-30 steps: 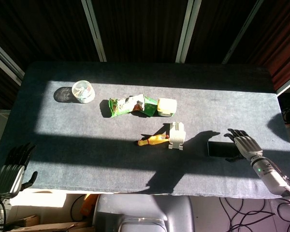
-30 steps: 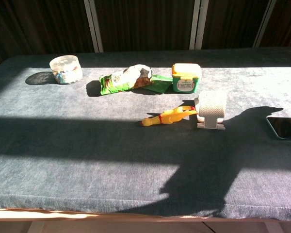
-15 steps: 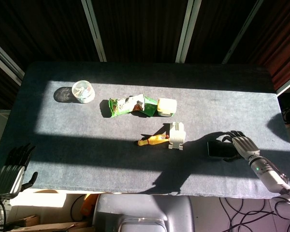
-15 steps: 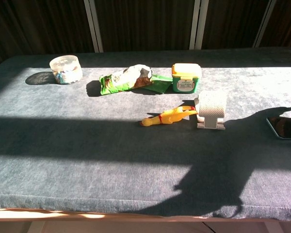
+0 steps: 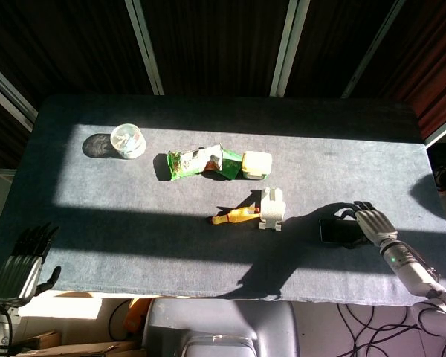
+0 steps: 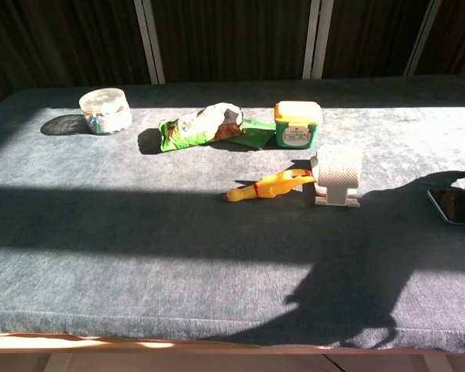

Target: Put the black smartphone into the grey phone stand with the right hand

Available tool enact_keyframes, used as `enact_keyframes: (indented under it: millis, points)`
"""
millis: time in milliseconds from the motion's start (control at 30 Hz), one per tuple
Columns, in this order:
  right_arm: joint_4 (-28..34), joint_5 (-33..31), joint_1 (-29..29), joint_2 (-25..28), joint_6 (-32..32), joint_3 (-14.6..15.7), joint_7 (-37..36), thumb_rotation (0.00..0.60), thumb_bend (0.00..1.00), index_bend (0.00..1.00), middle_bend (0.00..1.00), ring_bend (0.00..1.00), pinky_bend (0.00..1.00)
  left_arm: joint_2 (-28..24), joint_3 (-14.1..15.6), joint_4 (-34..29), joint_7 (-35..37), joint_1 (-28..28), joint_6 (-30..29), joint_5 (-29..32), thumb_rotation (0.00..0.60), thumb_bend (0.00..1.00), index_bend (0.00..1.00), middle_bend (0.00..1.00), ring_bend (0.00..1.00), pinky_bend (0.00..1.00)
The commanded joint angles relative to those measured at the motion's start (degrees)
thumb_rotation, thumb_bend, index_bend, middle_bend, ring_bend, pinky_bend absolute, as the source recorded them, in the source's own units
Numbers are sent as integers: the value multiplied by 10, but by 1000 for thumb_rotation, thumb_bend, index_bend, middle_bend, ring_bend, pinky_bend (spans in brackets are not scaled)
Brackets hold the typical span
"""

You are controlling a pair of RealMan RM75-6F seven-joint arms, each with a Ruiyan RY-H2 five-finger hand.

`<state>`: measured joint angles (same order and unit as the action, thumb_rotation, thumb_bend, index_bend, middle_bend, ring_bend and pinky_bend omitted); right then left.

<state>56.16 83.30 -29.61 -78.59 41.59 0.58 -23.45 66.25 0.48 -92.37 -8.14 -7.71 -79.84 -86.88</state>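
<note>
At the near right of the grey cloth-covered desk [image 5: 208,253] the flat, glossy black rectangular smartphone [image 5: 339,230] lies in shadow under the right hand [image 5: 373,224], whose fingers [image 5: 354,211] curl over its right end, with the ribbed grey phone stand [image 5: 272,207] upright farther left.

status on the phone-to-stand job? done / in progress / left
Done: the right hand has reached the black smartphone and lies over its right end.
In hand: getting a grip; the phone lies flat on the table, and no lift shows.
Left: pick it up, carry it left to the grey phone stand, which is empty, and seat it. The left hand hovers over the table's near left corner.
</note>
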Motion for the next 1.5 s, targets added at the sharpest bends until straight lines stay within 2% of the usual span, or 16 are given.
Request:
enact_keyframes:
  millis: [33,533,667,900,1067,1300,1500]
  points:
    - [-4,-4,1,-4,1,-1,5,600,285,504,281,128,196,2,4,-2,-5,-4,8,-3,600,366,0,0,0,0]
    - [-5,-23,5,-13,3,-5,36,600,285,540,293,157,256,1,7,-5,-7,-5,11,-4,600,365,0,0,0,0]
    - [-3,-23,7,-13,11,-5,45,600,287,605,321,199,275,0,7,-6,-6,-5,10,-3,600,365,0,0,0,0]
    - [0,-28,12,-16,22,-6,75,600,297,779,470,304,313,-1,8,-6,-3,-4,8,-7,600,365,0,0,0,0]
    - [6,-36,16,-15,34,-10,105,600,310,860,544,357,337,-2,9,-6,-1,-5,8,-7,600,365,0,0,0,0]
    - [28,-45,23,-8,55,-15,152,600,316,926,602,395,353,-4,11,-7,3,-4,6,-12,600,366,0,0,0,0]
    - [51,-62,29,-3,62,-20,192,600,323,945,618,410,359,-7,12,-7,9,-2,1,-16,600,366,0,0,0,0]
